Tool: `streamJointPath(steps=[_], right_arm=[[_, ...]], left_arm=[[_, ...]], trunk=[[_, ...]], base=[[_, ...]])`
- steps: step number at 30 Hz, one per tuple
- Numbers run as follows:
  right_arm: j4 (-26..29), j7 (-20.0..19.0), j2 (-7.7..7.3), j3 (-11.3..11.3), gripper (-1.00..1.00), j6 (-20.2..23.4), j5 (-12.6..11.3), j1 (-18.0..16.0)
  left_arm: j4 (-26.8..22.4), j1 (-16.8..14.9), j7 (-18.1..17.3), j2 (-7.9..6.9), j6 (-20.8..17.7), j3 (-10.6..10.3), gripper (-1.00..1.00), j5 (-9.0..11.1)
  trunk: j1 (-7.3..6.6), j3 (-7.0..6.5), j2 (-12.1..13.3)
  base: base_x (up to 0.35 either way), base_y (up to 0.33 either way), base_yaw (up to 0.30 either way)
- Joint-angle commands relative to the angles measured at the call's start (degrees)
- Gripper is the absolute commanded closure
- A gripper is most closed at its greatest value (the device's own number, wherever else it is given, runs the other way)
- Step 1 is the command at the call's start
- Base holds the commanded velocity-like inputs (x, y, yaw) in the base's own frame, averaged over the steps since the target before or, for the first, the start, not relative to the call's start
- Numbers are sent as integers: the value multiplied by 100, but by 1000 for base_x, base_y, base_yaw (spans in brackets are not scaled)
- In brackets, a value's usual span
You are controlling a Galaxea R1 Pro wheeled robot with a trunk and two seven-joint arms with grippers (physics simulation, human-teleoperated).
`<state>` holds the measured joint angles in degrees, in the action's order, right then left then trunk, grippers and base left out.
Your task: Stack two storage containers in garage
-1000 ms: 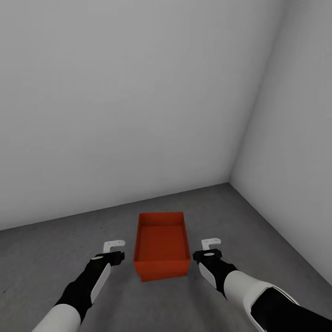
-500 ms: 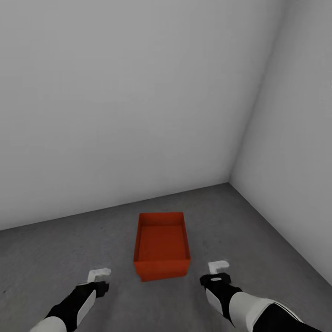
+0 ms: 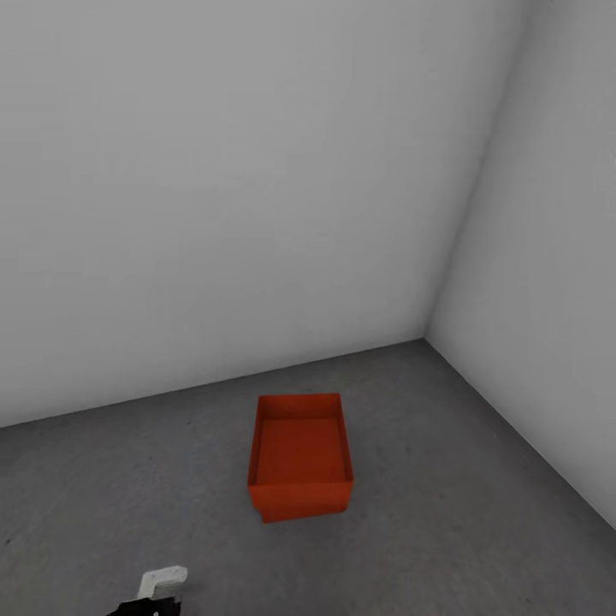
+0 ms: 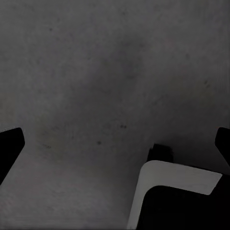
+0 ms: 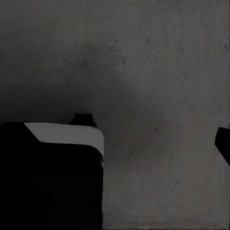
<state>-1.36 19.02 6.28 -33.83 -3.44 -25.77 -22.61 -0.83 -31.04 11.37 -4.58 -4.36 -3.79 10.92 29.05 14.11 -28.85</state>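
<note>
Room: I stand in the garage, facing a corner where two plain grey-white walls (image 3: 257, 171) meet.
Floor: the floor (image 3: 445, 530) is dark grey concrete, faintly mottled, running from the wall foot towards me.
Container: one orange-red storage container (image 3: 299, 458) sits on the floor, open top up, a little way out from the back wall and well apart from the right-hand wall. Its inside looks bare; whether a second bin is nested under or within it I cannot tell.
My left pincer: my left pincer (image 3: 162, 583) shows at the low edge of the head view, well apart from the container and nearer me. From my left wrist camera the two dark fingertips (image 4: 10, 146) stand far apart at either side, so it is spread wide and holds nothing, with concrete beneath.
My right pincer: my right wrist camera looks down on the same concrete (image 5: 143, 72); one dark fingertip (image 5: 223, 143) shows at the edge. How wide it stands I cannot tell.
</note>
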Motion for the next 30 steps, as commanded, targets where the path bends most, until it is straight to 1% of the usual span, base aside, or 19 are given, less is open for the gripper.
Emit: streamJointPath(steps=[1,2,3,7,9,11,15,17,19,20,22,27,30], right_arm=[[-13,3,5,-54,-100,-43,-54,103],[-13,0,5,-54,-100,-58,-52,242],[-13,-2,5,-54,-100,-83,-52,311],[-13,-3,5,-53,-100,-164,-56,445],[-13,1,5,-53,-100,-188,-62,497],[-13,1,5,-53,-100,-215,-70,537],[-14,1,5,-53,-100,-316,-70,654],[-14,0,5,-53,-100,-350,-69,683],[-14,2,5,-53,-100,-371,-69,701],[-13,2,5,-53,-100,-374,-69,704],[-15,-2,5,-53,-100,-382,-70,711],[-21,-43,5,-53,-100,-379,-77,731],[-22,-216,5,-53,-100,-374,-77,794]], left_arm=[[16,-4,12,5,-10,-43,-100,47],[36,-4,-32,16,6,-43,-100,40],[43,5,-99,20,12,-43,-100,40],[60,82,-412,19,21,-40,-100,54],[59,221,-543,12,22,-41,-100,57],[61,340,-598,6,24,-38,-100,59],[61,527,-628,2,32,-39,-100,54],[61,595,-631,0,95,-40,-100,56],[64,698,-634,-21,345,-36,-100,58],[64,729,-634,-32,411,-36,-100,58],[65,855,-635,-102,605,-35,-100,64],[66,952,-642,-155,677,-35,-100,68],[69,1005,-648,-162,682,-37,-100,68]], trunk=[[2,8,-8],[2,8,-8],[2,8,-8],[2,8,-8],[2,8,-8],[2,1,-8],[2,-26,-8],[2,-43,-8],[2,-60,-8],[2,-69,-8],[2,-86,-8],[2,-130,-8],[2,-157,-8]], base=[[0,0,0],[0,0,0],[0,0,0],[0,0,0],[0,0,0],[0,0,0],[0,0,0],[0,0,0],[0,0,0],[0,0,0],[0,0,0],[0,0,0],[0,0,0]])
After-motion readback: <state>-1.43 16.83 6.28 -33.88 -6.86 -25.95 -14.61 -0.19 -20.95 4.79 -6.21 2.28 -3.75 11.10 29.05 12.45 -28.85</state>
